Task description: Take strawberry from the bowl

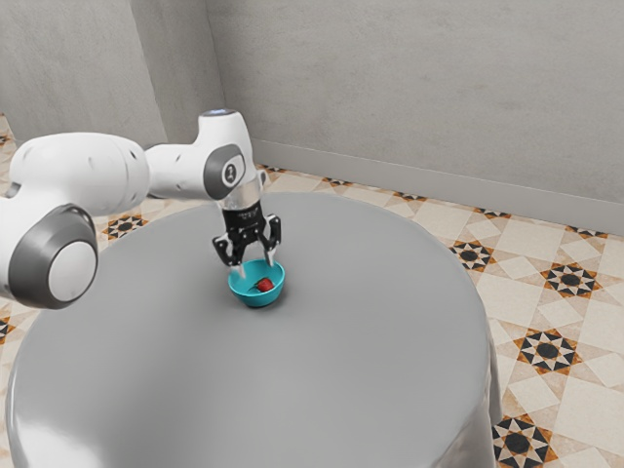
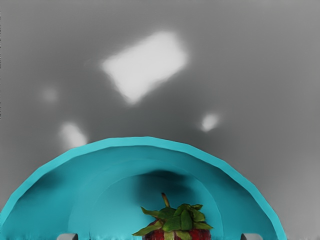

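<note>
Finding: strawberry [image 1: 264, 285] in the bowl, removal outstanding, claw [image 1: 257, 268] parted and empty.
Nearest my exterior camera, the grey worktop [image 1: 234, 390] carries the blue bowl [image 1: 257, 299], upright; the strawberry lies inside, its leafy top [image 2: 182, 219] visible from the wrist. By my reading the approach is nearly complete, with the grip, the lift and the carry clear of the rim all left to do. The claw is spread wide and grasps nothing, its tips over the bowl's interior, one to each side of the fruit (whether either tip brushes the bowl, I cannot tell from my station). Beyond stands a plain wall [image 1: 419, 93].
</note>
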You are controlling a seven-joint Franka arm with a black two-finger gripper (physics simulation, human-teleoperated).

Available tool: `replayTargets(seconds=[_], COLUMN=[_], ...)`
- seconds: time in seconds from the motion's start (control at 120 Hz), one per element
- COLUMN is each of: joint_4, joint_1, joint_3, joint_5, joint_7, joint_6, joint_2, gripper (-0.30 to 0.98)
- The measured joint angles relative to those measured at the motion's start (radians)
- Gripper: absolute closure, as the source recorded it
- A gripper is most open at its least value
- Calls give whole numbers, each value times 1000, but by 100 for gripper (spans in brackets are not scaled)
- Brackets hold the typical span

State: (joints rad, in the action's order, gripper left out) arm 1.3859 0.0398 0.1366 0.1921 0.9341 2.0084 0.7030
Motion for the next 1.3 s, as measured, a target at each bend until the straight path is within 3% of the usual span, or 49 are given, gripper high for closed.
replayTargets(seconds=[0.942,1.3], joint_4=[47,47], joint_1=[-2,-3], joint_3=[-5,-5], joint_5=[92,105], joint_7=[83,88], joint_6=[81,82], joint_2=[32,31], gripper=[37,51])
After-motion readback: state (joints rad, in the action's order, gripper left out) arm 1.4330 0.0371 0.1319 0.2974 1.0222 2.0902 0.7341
